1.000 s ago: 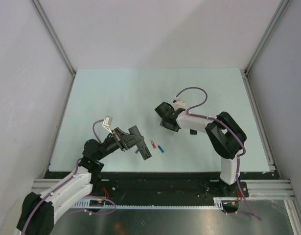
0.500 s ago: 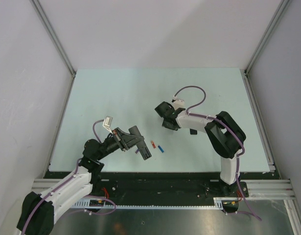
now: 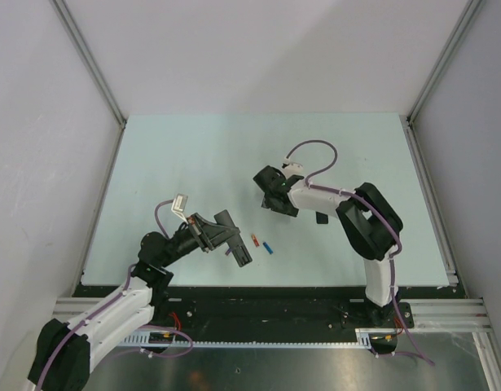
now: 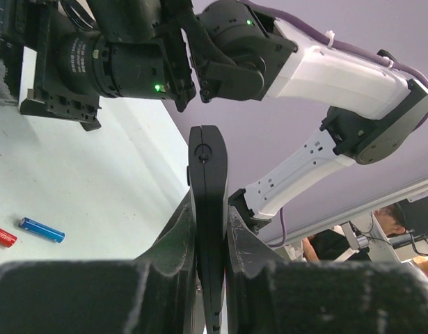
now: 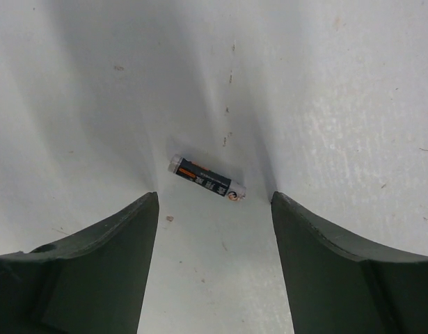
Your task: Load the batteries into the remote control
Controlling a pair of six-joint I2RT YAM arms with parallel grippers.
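my left gripper (image 4: pixel 210 229) is clamped tight on the remote control (image 4: pixel 208 174), which shows edge-on in the left wrist view. i cannot tell whether its battery bay holds anything. my right gripper (image 5: pixel 214 209) has its fingers spread wide above the dark battery (image 5: pixel 205 177), which lies flat on the table (image 3: pixel 193 155), untouched. only my right wrist view shows that one. the top view shows the red battery (image 3: pixel 255 239) and blue battery (image 3: pixel 268 247) just beside each other, near the remote.
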